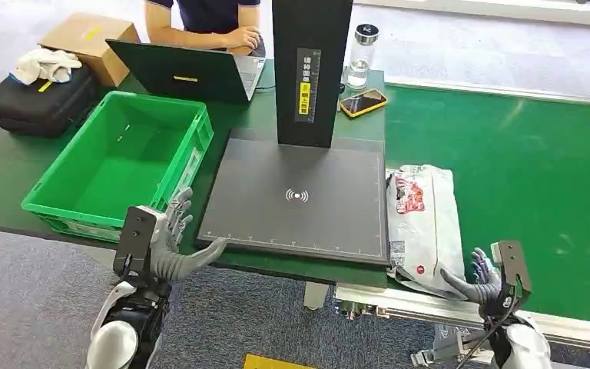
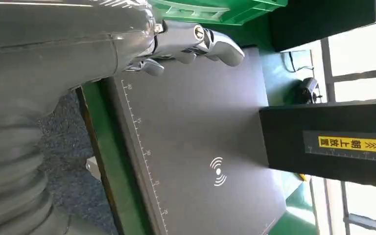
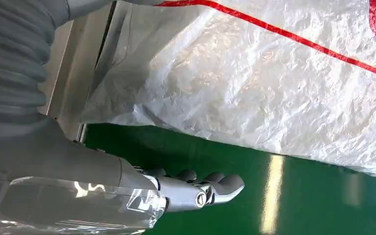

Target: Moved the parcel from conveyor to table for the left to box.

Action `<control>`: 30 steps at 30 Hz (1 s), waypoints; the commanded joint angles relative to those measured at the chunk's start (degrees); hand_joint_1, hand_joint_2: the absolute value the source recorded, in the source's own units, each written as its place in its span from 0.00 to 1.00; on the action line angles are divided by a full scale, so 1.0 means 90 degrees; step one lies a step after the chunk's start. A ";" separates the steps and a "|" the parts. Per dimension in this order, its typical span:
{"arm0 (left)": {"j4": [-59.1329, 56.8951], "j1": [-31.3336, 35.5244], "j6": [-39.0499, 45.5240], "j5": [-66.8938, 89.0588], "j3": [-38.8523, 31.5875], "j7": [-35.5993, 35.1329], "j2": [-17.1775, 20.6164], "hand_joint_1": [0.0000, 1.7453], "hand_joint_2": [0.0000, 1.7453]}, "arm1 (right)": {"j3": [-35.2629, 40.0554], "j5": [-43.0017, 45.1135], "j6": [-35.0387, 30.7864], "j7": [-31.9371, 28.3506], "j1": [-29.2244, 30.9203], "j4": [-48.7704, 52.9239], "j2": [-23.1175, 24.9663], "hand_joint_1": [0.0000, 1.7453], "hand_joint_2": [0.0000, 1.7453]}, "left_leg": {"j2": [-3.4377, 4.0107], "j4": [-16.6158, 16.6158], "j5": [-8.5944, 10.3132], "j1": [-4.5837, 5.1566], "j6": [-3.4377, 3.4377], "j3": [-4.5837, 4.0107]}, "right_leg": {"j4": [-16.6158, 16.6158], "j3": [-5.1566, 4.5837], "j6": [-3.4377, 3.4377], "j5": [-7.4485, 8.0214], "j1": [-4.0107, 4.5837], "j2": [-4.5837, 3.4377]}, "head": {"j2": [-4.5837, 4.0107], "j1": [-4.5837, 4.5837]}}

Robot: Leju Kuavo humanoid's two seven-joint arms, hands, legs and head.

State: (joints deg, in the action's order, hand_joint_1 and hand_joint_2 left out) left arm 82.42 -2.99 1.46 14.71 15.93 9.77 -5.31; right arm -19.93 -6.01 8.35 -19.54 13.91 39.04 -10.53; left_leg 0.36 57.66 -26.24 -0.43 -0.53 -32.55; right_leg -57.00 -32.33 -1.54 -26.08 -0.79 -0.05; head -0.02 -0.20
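Note:
A white plastic parcel (image 1: 422, 223) with red print lies on the green conveyor belt (image 1: 522, 177), against the right edge of the dark scanning mat (image 1: 299, 200). My right hand (image 1: 476, 283) hovers open at the parcel's near right corner, thumb close to the wrapping, holding nothing. The right wrist view has the crinkled parcel (image 3: 274, 83) just beyond the fingers (image 3: 220, 186). My left hand (image 1: 173, 238) is open at the table's front edge, between the green crate (image 1: 115, 161) and the mat, thumb at the mat's corner. In the left wrist view its fingers (image 2: 215, 44) reach over the mat (image 2: 200, 142).
A black scanner column (image 1: 311, 69) stands at the back of the mat. Behind it are an open laptop (image 1: 192, 73), a phone (image 1: 362, 102) and a bottle (image 1: 361, 54). A person sits at the far side. A cardboard box (image 1: 88, 42) and black bag (image 1: 38, 100) lie far left.

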 commanded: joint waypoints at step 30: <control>0.0274 -0.0180 0.0032 0.0212 0.0046 -0.0207 0.0069 0.00 1.00 | 0.0991 0.0087 0.0229 0.2291 -0.1025 0.3101 0.0303 0.00 1.00 | -0.0008 -0.0011 0.0001 0.0002 0.0006 -0.0017 | 0.0007 -0.0017 0.0008 -0.0005 -0.0002 0.0001 | 0.0000 0.0000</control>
State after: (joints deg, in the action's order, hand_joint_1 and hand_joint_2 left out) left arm 84.87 -5.19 1.84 16.24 15.96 8.44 -5.25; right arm -14.97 -5.62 10.25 -0.57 4.60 64.28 -8.22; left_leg 0.26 57.66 -26.25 -0.42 -0.53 -32.81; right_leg -56.99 -32.55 -1.57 -26.13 -0.81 0.01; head -0.02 -0.20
